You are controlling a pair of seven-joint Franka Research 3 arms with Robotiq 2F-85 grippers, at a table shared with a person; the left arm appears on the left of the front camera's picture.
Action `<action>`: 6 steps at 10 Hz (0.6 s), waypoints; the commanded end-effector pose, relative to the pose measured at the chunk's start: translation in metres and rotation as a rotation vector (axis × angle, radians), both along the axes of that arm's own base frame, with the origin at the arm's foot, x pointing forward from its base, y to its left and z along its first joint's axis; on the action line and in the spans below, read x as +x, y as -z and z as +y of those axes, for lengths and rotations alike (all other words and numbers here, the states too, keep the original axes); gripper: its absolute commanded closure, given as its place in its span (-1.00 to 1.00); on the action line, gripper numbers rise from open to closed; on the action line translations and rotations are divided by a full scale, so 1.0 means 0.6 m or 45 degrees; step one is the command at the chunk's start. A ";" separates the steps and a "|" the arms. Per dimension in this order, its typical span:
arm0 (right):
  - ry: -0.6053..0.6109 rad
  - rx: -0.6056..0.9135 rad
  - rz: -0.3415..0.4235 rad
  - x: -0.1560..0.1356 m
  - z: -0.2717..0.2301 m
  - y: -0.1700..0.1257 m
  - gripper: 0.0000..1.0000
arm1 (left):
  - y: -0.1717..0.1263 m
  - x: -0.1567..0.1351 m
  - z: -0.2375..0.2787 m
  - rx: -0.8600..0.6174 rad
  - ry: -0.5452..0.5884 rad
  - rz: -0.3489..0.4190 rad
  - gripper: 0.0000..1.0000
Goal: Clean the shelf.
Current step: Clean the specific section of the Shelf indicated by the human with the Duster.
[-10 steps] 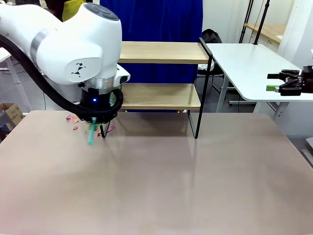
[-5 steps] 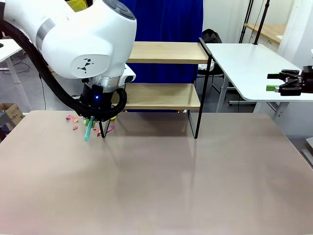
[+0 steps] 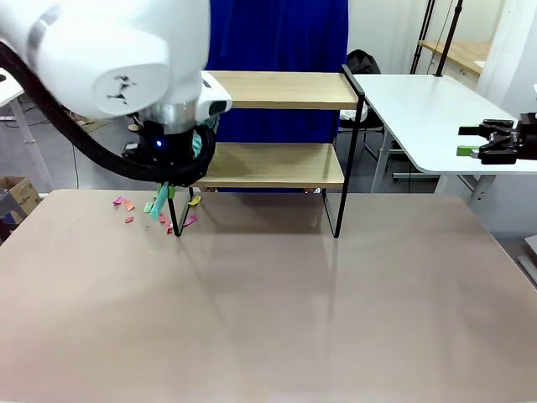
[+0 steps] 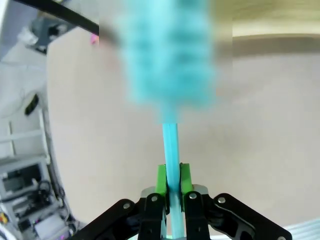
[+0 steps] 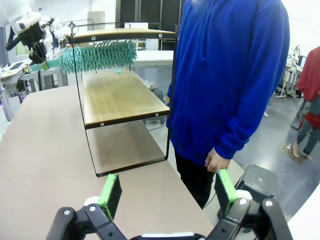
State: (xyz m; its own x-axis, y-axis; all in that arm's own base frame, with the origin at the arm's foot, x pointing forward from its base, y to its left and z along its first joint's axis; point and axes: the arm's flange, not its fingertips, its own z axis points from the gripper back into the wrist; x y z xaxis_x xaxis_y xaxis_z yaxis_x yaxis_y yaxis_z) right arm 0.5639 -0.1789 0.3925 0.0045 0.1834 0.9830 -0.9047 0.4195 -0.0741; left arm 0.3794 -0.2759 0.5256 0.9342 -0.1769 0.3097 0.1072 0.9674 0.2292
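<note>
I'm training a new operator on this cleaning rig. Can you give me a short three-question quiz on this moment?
1. True or false: the left gripper is shut on the handle of the teal duster.
2. The right gripper is: A) open and empty, B) holding a cloth, C) shut on a brush.
3. Fill in: the coloured paper scraps lie on the ___ by a leg of the shelf.
Key: 1 true; 2 A; 3 table.

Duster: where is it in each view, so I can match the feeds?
Front: duster at left, under the left arm, by the shelf.
Left wrist: duster blurred, top centre, handle in the left gripper.
Right wrist: duster upper left, between the shelf boards.
Shared landmark: the shelf.
</note>
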 end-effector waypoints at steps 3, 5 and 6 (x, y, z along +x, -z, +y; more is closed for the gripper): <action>-0.004 -0.002 -0.007 0.001 0.003 -0.005 -1.00 | -0.028 -0.047 0.094 -0.123 0.514 0.144 0.74; -0.004 -0.002 -0.007 0.001 0.003 -0.005 -1.00 | -0.045 -0.070 0.132 -0.089 0.789 0.208 0.74; -0.004 -0.002 -0.007 0.001 0.003 -0.005 -1.00 | -0.057 -0.082 0.153 -0.047 0.812 0.222 0.74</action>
